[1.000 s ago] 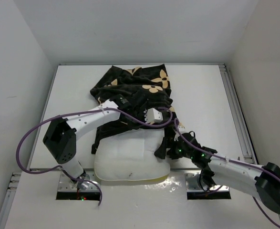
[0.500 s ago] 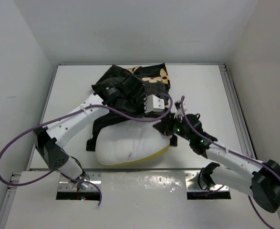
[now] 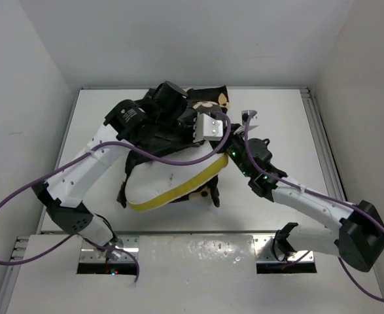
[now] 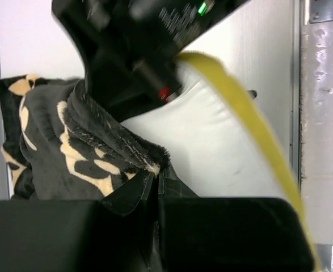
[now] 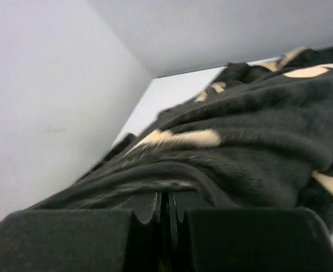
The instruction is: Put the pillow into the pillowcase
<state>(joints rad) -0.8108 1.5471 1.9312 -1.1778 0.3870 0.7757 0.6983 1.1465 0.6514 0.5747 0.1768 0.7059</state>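
Black flowered cloth sits pinched in both my jaws: the left jaws are pressed together on the fuzzy hem of the pillowcase (image 4: 47, 141), and the right jaws, also closed, seem to grip a fold of it on the other side. The pillow (image 3: 172, 178) lies mid-desk (image 3: 277, 118), tilted up, its far end tucked under the case's mouth and its near side with the yellow trim bare. I judge the job at roughly halfway: the opening is over one end, and the case has yet to be drawn down over the rest.
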